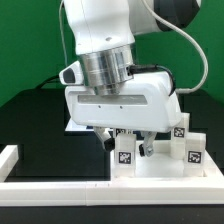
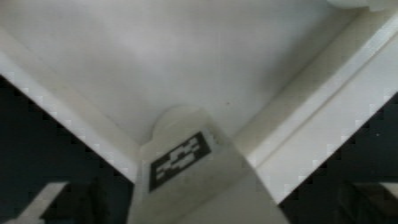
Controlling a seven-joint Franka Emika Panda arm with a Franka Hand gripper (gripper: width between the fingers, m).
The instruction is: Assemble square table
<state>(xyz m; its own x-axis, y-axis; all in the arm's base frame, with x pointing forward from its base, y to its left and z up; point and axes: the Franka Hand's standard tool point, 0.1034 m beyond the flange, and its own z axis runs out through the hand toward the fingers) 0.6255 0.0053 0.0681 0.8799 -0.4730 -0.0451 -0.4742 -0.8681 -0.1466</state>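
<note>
- While spread wide and gripping nothing, gripper [image 1: 135,143] hangs low over the square panel [image 2: 196,70], fingers [image 2: 45,203] either side of a tagged leg [image 2: 196,165].
- Seen between the fingertips: leg upright, long axis pointing up toward the palm, seated on the panel.
- Beside that leg, toward the exterior view's right: more tagged legs [image 1: 190,150].
- Only black-white tag patterns visible; no readable writing, no brands.

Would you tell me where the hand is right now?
In the exterior view, the hand hangs open right of centre, directly above the tagged legs on the square panel.
</note>
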